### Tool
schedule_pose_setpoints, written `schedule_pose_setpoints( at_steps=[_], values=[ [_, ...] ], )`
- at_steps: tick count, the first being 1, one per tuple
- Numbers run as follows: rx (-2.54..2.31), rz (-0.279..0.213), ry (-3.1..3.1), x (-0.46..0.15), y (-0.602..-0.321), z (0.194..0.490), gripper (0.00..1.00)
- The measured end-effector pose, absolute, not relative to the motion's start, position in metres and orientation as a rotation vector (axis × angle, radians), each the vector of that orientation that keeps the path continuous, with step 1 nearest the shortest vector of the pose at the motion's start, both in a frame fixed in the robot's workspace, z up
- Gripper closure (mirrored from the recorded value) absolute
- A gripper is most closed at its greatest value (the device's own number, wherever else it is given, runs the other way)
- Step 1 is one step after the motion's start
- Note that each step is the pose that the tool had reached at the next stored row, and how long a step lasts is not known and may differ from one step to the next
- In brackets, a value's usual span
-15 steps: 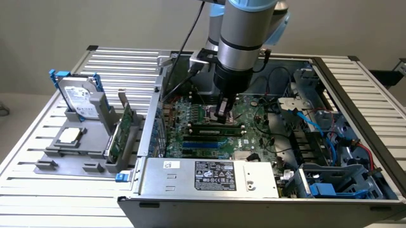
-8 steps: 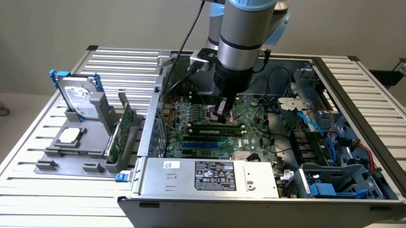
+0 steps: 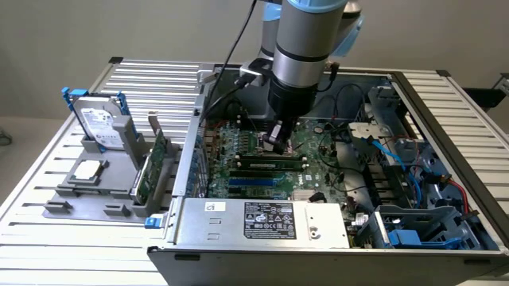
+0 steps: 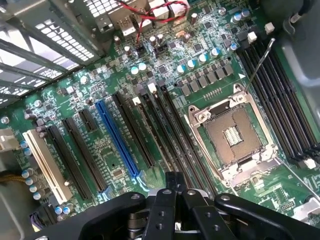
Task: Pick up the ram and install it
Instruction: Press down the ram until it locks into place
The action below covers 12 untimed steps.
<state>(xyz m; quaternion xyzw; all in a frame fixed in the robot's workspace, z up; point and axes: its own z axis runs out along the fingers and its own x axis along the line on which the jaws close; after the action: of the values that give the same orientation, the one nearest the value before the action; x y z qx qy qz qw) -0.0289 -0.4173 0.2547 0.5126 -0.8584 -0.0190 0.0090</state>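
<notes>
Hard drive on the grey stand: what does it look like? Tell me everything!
The hard drive is a flat, silvery metal box with a white label on its face. It stands upright on its edge in the grey holder on the slatted table, at the exterior view's left. A blue plastic frame rises just behind it.

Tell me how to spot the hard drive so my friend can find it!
Find the open computer case; on the exterior view's left of it sits a gray holder. The hard drive stands upright at its far end. It is a silver box with a white label and blue frame, unlike the flat square chip and thin green card nearby.
</notes>
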Motion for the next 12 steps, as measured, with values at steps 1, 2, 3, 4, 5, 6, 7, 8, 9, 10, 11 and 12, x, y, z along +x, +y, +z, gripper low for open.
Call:
schedule_pose_setpoints(
  at_steps=[1, 2, 3, 4, 5, 6, 7, 8, 9, 10, 11, 12],
  values=[
    [1.584, -0.059, -2.691, -0.0289, -0.4173, 0.2549, 0.89],
    [1.567, -0.06, -2.702, -0.0289, -0.4174, 0.255, 0.89],
    [1.549, -0.06, -2.713, -0.0289, -0.4174, 0.2551, 0.89],
    [1.531, -0.06, -2.723, -0.0289, -0.4173, 0.2551, 0.89],
    [1.513, -0.06, -2.733, -0.0289, -0.4173, 0.2553, 0.89],
    [1.495, -0.06, -2.743, -0.0289, -0.4173, 0.2553, 0.89],
    [1.477, -0.061, -2.754, -0.0289, -0.4173, 0.2554, 0.89],
    [1.459, -0.061, -2.764, -0.0289, -0.4173, 0.2555, 0.89],
    [1.44, -0.061, -2.774, -0.0289, -0.4173, 0.2555, 0.89],
    [1.42, -0.061, -2.784, -0.0289, -0.4173, 0.2556, 0.89],
    [1.4, -0.061, -2.795, -0.0289, -0.4173, 0.2557, 0.89],
    [1.381, -0.061, -2.804, -0.0289, -0.4174, 0.2558, 0.89]
  ],
)
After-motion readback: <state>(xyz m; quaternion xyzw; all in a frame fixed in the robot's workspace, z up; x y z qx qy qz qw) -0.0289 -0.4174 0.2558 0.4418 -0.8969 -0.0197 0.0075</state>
